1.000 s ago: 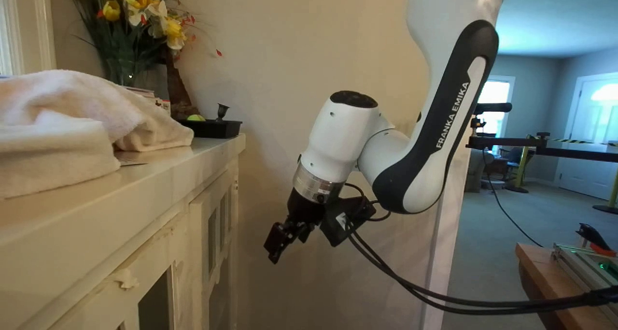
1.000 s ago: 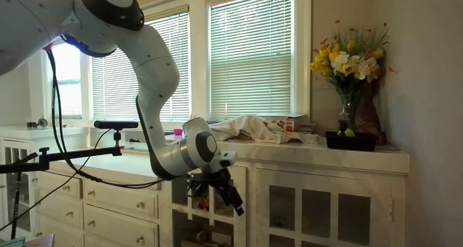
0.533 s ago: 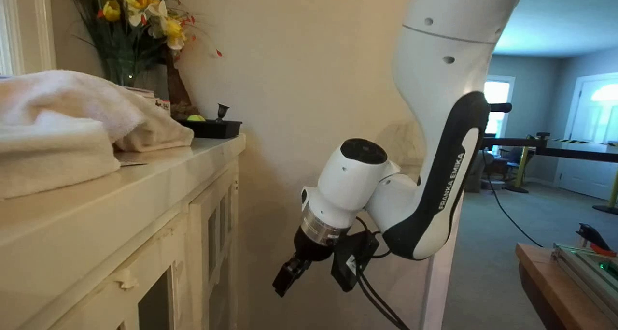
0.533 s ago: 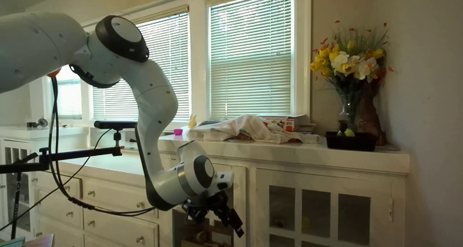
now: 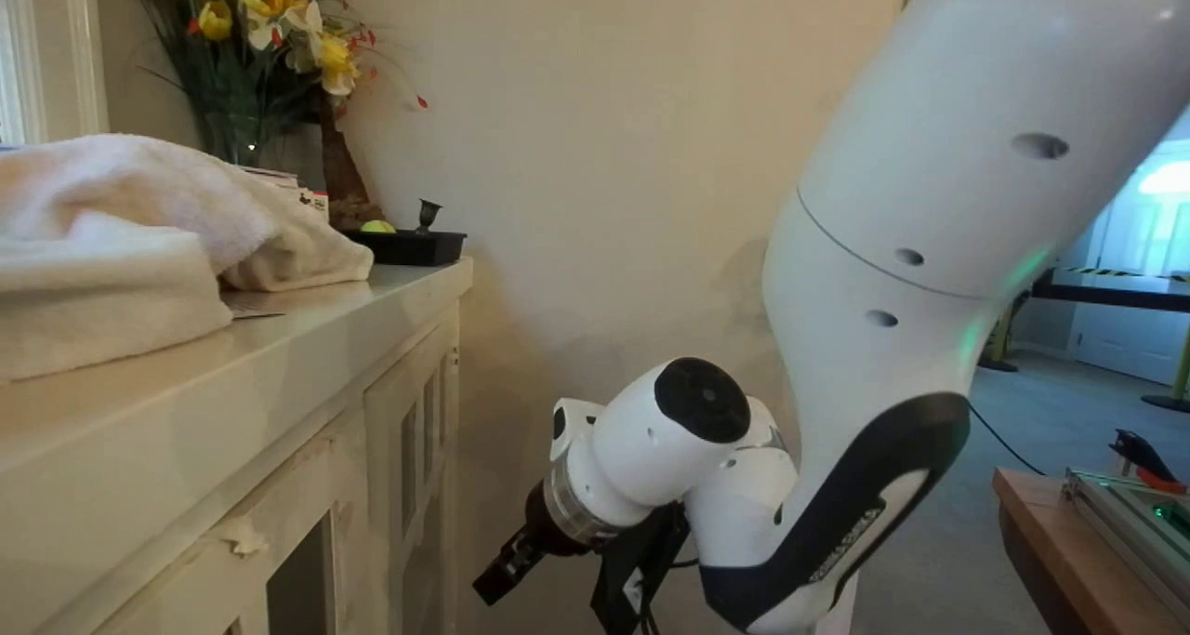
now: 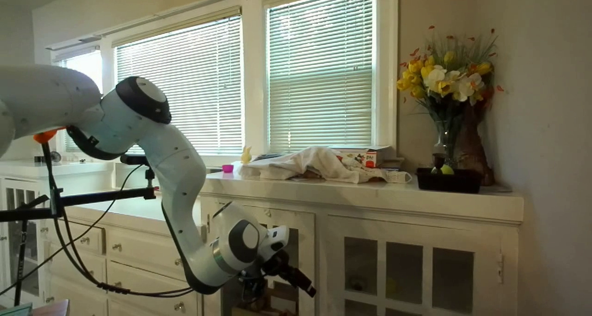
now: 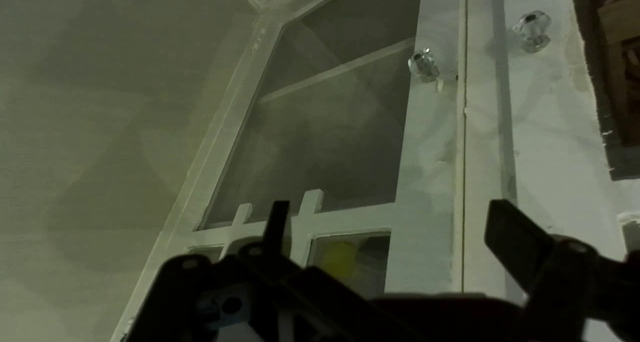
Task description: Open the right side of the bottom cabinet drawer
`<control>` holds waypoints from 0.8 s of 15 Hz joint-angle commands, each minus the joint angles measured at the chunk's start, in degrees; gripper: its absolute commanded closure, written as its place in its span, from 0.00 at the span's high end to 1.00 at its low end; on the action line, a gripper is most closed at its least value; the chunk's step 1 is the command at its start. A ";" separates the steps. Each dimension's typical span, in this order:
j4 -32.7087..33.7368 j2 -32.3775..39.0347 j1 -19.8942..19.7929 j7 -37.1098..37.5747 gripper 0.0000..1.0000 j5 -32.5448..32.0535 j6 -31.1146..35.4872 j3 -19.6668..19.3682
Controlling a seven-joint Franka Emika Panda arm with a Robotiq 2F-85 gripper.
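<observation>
The white cabinet's right glass-paned door (image 6: 444,235) is shut, with a thin seam against the post in the wrist view, where it stands on the left (image 7: 432,146). That view looks upside down. A clear glass knob (image 7: 424,65) sits on this door's edge; a second glass knob (image 7: 534,30) is on the neighbouring left door (image 7: 555,106). Both knobs are below the exterior views' frames. My gripper (image 7: 389,212) is open and empty, fingers wide apart, in front of the cabinet. In both exterior views the gripper (image 5: 493,581) (image 6: 311,289) points down toward the doors, apart from them.
The counter (image 6: 370,190) overhangs the doors and bears a white cloth (image 6: 319,165), a black tray (image 6: 448,181) and a flower vase (image 6: 446,135). The side wall (image 6: 555,191) stands close beside the cabinet. Drawers (image 6: 143,249) with knobs are left of the doors.
The arm has come down over the last second. The gripper is lower, and in the last half second it has moved toward the cabinet doors. The cabinet doors have not visibly moved.
</observation>
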 commanded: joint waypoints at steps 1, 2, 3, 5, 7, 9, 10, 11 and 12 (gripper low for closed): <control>4.37 6.36 3.35 -8.81 1.00 15.74 0.98 -0.83; 5.40 7.54 3.92 -11.56 1.00 20.26 1.10 -0.63; 5.83 7.92 4.39 -14.69 1.00 24.54 1.13 -0.55; 7.70 9.29 4.55 -19.20 1.00 31.18 1.34 -0.51; 9.27 9.95 4.32 -23.31 1.00 36.31 1.64 -0.37; 10.15 11.20 4.89 -20.87 1.00 35.42 1.60 -1.99; 10.70 11.08 4.41 -21.35 1.00 35.46 2.00 -1.80; 11.41 11.34 3.93 -21.15 1.00 35.24 2.41 -1.89; 11.74 10.98 3.26 -21.09 1.00 34.68 3.26 -1.72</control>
